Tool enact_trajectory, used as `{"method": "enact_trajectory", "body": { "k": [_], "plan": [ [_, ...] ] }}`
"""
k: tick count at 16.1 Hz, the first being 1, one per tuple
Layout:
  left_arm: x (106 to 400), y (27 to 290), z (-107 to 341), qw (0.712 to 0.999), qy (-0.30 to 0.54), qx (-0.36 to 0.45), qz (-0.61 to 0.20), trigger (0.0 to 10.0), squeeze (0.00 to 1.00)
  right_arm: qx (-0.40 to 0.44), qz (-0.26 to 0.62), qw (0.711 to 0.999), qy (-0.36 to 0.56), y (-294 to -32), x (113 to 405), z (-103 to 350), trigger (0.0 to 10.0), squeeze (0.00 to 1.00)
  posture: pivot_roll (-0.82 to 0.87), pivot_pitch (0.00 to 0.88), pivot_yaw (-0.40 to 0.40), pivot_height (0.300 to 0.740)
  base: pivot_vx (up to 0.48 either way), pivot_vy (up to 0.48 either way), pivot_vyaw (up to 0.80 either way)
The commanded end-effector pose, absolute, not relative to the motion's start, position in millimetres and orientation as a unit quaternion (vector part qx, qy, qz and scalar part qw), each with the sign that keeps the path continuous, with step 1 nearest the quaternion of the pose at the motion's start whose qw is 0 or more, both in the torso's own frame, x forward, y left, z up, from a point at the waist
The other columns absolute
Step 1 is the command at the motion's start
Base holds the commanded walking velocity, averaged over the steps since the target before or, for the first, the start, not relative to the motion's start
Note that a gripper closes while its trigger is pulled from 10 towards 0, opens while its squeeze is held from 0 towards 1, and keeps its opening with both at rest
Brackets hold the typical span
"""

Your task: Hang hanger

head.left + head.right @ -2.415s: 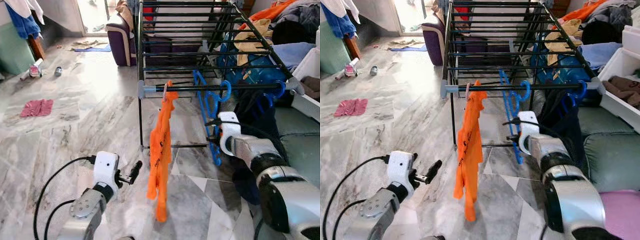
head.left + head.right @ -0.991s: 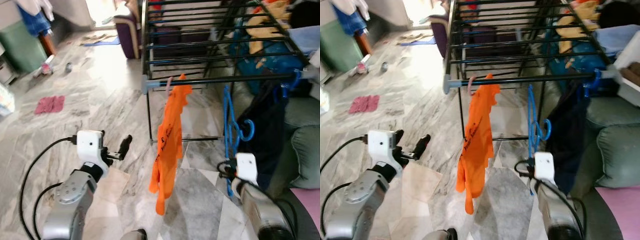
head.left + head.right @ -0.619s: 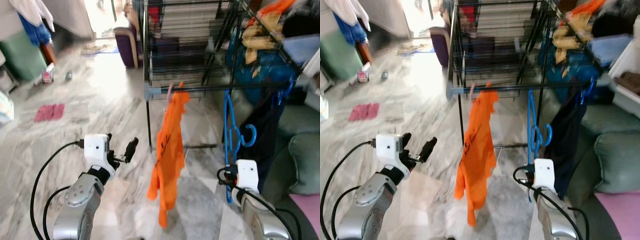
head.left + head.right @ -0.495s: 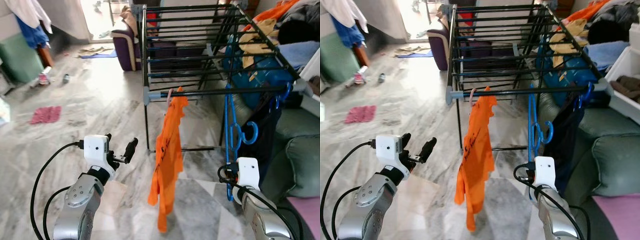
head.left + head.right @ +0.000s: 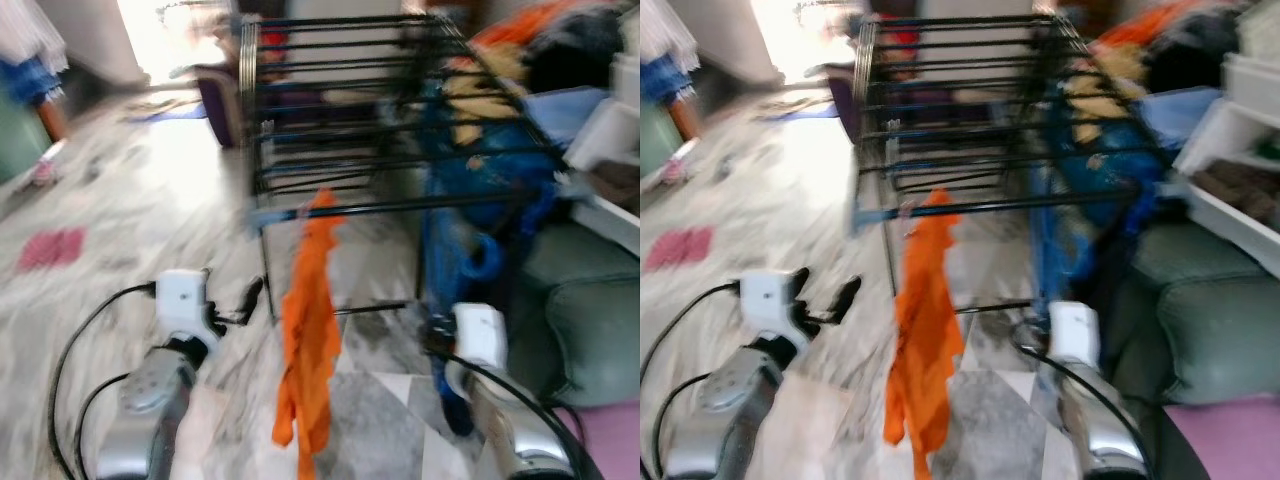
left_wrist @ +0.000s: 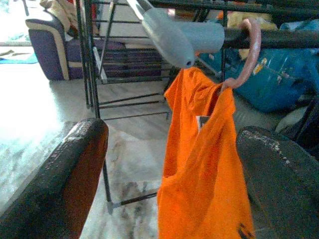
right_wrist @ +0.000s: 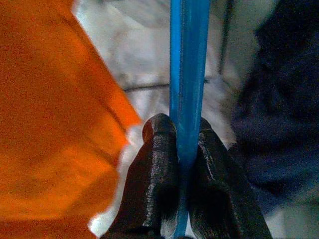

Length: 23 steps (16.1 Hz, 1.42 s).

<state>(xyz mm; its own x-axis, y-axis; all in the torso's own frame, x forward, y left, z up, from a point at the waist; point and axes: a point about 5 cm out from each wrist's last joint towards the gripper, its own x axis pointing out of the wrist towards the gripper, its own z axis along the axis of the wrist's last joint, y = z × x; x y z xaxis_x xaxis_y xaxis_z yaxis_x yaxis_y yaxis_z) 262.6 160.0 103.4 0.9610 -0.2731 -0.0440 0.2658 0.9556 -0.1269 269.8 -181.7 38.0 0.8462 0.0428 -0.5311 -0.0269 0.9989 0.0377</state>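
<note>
A blue plastic hanger [image 7: 187,74] runs between the two fingers of my right gripper [image 7: 183,127], which is shut on it. In the blurred eye views the hanger [image 5: 455,250] stands upright above my right gripper [image 5: 440,335], just in front of the black drying rack [image 5: 340,100]. An orange shirt [image 5: 310,330] hangs from the rack's front rail on a pink hanger hook [image 6: 247,50]. My left gripper [image 5: 250,295] is held low, left of the shirt. It is open with nothing between its fingers [image 6: 75,164].
A grey-green sofa [image 5: 590,310] sits close on the right, with dark clothing draped beside the rack. White bins [image 5: 610,150] and piled clothes are at the back right. A purple chair [image 5: 215,100] stands behind the rack. A pink cloth [image 5: 50,245] lies on the marble floor at left.
The camera has swung, and the eye views are now blurred. The blue hanger stays in my right gripper. The left arm has risen and shifted.
</note>
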Motion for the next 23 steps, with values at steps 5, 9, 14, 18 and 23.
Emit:
{"method": "enact_trajectory", "body": {
  "k": [5, 9, 14, 18, 23],
  "plan": [
    [262.8, 150.8, 103.5, 0.986, 0.031, -0.057, -0.155, 10.0, 0.00, 0.016, 0.049, 0.949, 0.311, -176.9, 263.2, 32.5, 10.0, 0.00, 0.05, 0.000, 0.022, 0.740, 0.000, 0.000, 0.00],
    [263.6, 149.7, 102.7, 0.985, 0.036, -0.057, -0.162, 10.0, 0.00, 0.008, 0.128, 0.935, 0.330, -142.2, 279.1, 35.2, 10.0, 0.00, 0.06, 0.000, 0.029, 0.740, 0.000, 0.000, 0.00],
    [264.8, 147.7, 103.2, 0.985, 0.036, -0.048, -0.164, 10.0, 0.00, 0.001, 0.116, 0.939, 0.324, -154.4, 336.8, 63.5, 10.0, 0.00, 0.09, 0.000, 0.017, 0.740, 0.000, 0.000, 0.00],
    [260.8, 149.0, 101.9, 0.985, 0.037, -0.053, -0.160, 10.0, 0.00, -0.017, 0.123, 0.928, 0.351, -172.2, 343.3, 66.5, 10.0, 0.00, 0.09, 0.000, 0.008, 0.740, 0.000, 0.000, 0.00],
    [259.8, 147.5, 100.7, 0.984, 0.047, -0.045, -0.168, 10.0, 0.00, -0.016, 0.138, 0.922, 0.361, -162.1, 360.1, 76.6, 10.0, 0.00, 0.12, 0.000, 0.002, 0.740, 0.000, 0.000, 0.00]
  ]
}}
